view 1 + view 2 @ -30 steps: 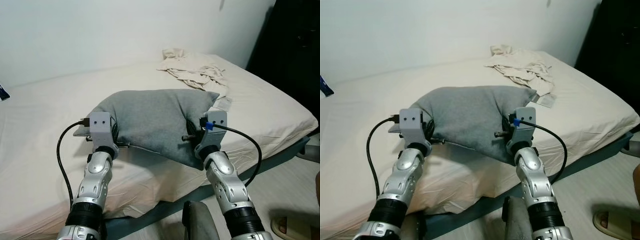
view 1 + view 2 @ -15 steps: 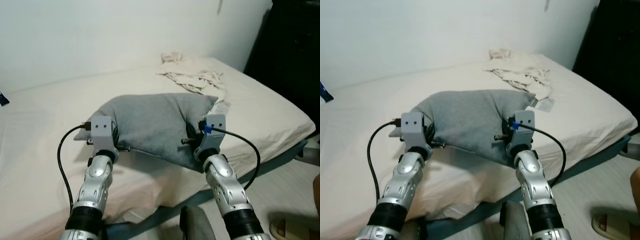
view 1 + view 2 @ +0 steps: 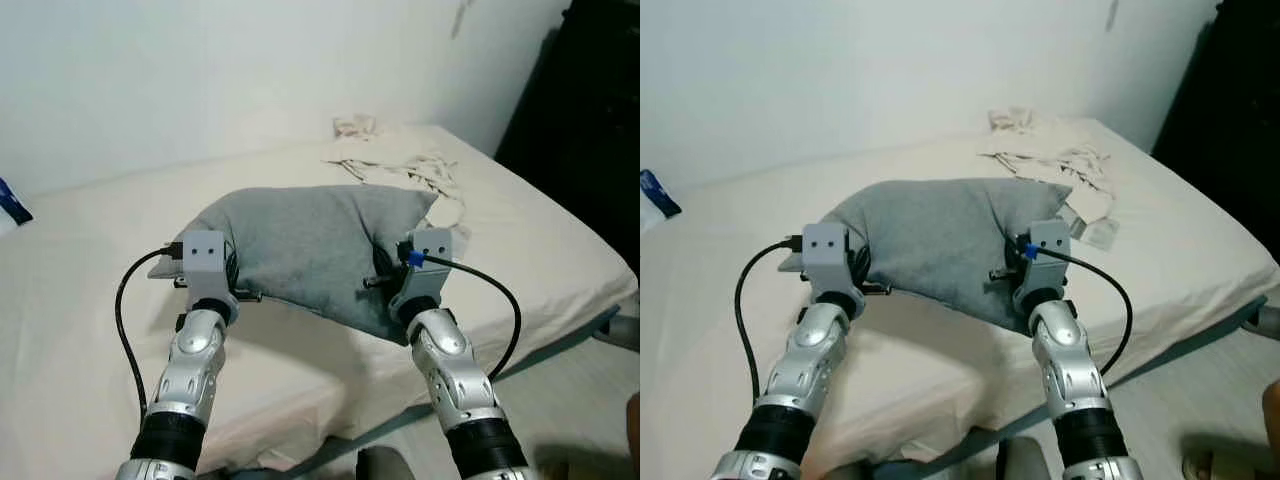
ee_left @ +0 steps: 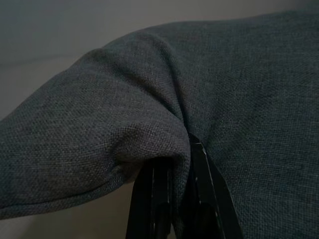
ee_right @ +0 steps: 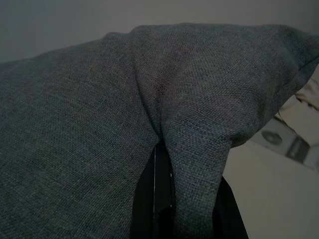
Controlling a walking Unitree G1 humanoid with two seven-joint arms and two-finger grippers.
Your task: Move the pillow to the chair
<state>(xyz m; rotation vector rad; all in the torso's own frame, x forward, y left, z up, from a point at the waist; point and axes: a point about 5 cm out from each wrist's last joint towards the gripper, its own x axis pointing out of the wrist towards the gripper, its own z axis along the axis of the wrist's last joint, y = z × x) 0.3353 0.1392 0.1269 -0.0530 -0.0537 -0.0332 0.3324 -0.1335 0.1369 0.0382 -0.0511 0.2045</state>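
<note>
I hold the grey pillow (image 3: pixel 318 245) above the bed (image 3: pixel 90 260), my left jaws (image 4: pixel 172 172) and right jaws (image 5: pixel 172 172) each clenched on a fabric fold. Even such deep grips could slip, dropping it.

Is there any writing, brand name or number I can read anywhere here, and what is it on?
None can be read.
Small blue and white object at the cream bed's far left edge: any print is too blurred.
Pale tag beside the crumpled cream cloth: too small.
</note>
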